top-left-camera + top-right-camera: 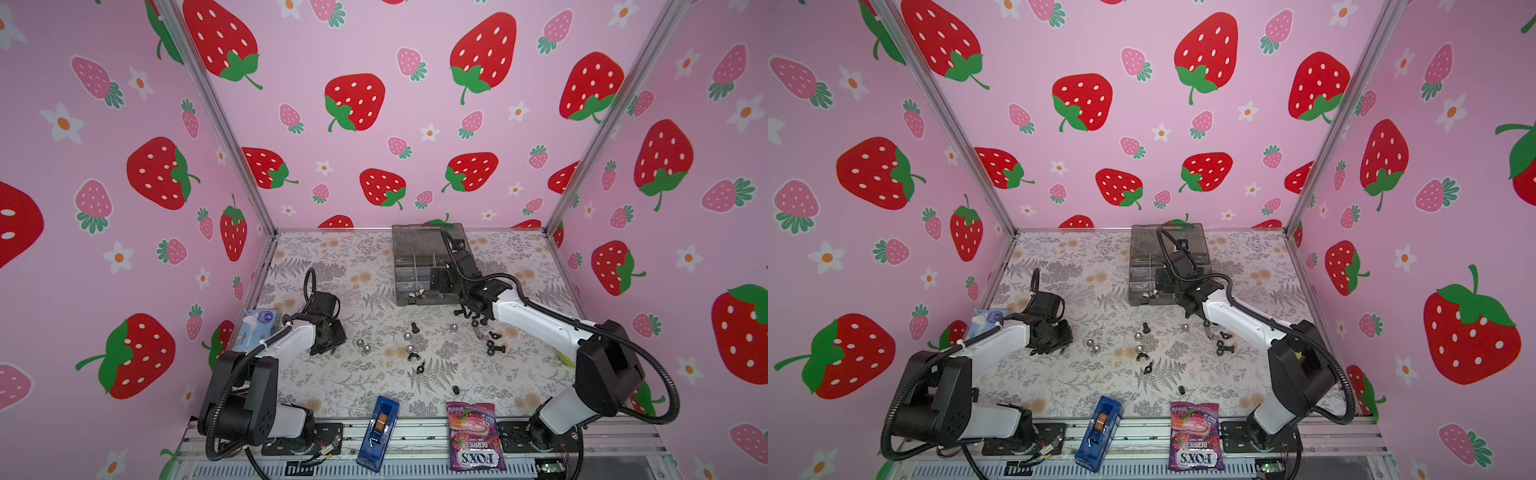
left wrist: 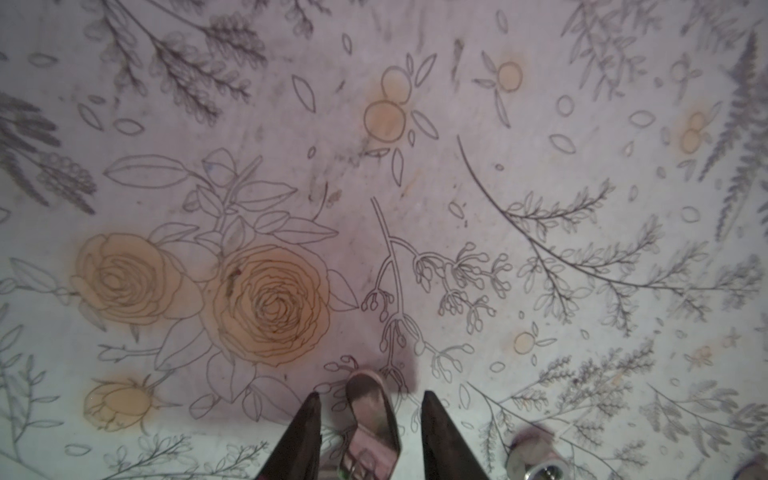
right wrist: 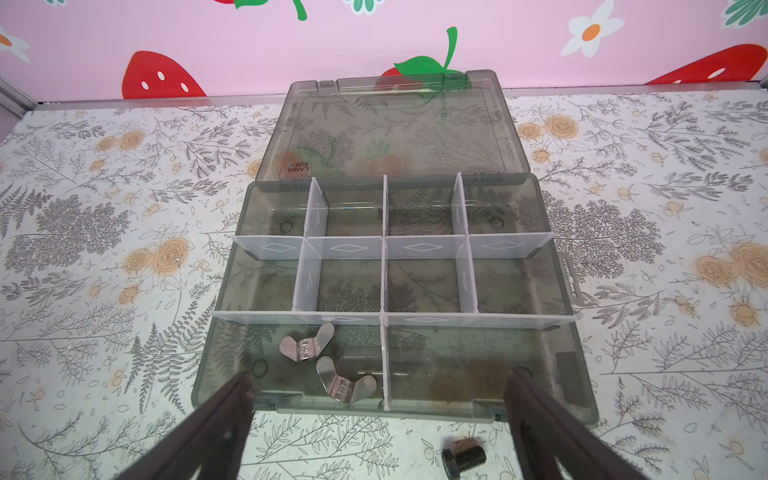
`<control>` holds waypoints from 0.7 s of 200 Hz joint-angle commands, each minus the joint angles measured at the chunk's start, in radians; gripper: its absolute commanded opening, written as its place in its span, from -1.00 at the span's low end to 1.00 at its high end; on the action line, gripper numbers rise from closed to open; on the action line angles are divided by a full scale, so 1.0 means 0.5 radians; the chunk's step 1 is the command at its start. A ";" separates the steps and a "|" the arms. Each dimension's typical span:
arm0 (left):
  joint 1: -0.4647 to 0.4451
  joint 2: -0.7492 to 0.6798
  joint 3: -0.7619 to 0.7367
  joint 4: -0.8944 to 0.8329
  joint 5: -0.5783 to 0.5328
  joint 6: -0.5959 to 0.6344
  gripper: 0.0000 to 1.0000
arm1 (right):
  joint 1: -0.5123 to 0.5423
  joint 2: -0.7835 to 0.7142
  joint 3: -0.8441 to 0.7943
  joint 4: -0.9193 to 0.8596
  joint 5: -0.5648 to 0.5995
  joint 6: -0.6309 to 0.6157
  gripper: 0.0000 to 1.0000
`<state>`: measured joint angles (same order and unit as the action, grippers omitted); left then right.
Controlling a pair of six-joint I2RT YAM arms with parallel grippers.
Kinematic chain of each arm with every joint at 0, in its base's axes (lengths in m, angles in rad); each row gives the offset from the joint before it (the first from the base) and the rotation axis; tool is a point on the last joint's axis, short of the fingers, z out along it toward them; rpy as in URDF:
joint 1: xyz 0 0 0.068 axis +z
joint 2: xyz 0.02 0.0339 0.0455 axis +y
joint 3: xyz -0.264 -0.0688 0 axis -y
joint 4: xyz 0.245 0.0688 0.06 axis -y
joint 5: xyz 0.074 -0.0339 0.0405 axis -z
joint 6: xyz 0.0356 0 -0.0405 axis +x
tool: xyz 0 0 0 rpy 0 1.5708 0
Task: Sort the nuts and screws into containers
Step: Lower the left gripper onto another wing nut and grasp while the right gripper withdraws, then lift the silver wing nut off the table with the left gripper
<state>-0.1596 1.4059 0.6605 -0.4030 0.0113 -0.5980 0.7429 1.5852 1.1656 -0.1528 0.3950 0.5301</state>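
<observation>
The left claw (image 2: 370, 395) stands narrow astride a silver wing nut (image 2: 372, 428) on the counter (image 2: 415, 187), fingers (image 2: 307, 440) just clear of it, its long axis running along them, so a squeeze looks due; the right claw (image 3: 382, 376) gapes wide, empty, at the near edge of the box (image 3: 577, 353).

The floral counter (image 1: 340, 266) carries a grey organiser box (image 1: 415, 241) at the back, scattered screws (image 1: 414, 326) and nuts (image 1: 360, 343) in the middle, a blue box (image 1: 378, 432) and candy bag (image 1: 473, 436) at the front.
</observation>
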 commanded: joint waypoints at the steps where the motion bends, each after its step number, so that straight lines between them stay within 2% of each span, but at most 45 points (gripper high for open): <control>1: 0.012 0.068 0.025 0.009 0.045 -0.031 -0.20 | -0.008 -0.058 0.000 0.027 0.039 0.026 0.97; 71: 0.008 -0.012 -0.058 -0.014 0.143 -0.194 -0.21 | -0.007 -0.107 -0.050 0.070 0.054 0.017 0.99; 140: -0.009 -0.154 -0.114 -0.105 0.063 -0.256 -0.20 | -0.007 -0.122 -0.076 0.069 0.090 0.040 0.99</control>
<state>-0.1600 1.3373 0.6121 -0.4160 0.0601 -0.7044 0.7429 1.5505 1.1427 -0.1299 0.4129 0.5304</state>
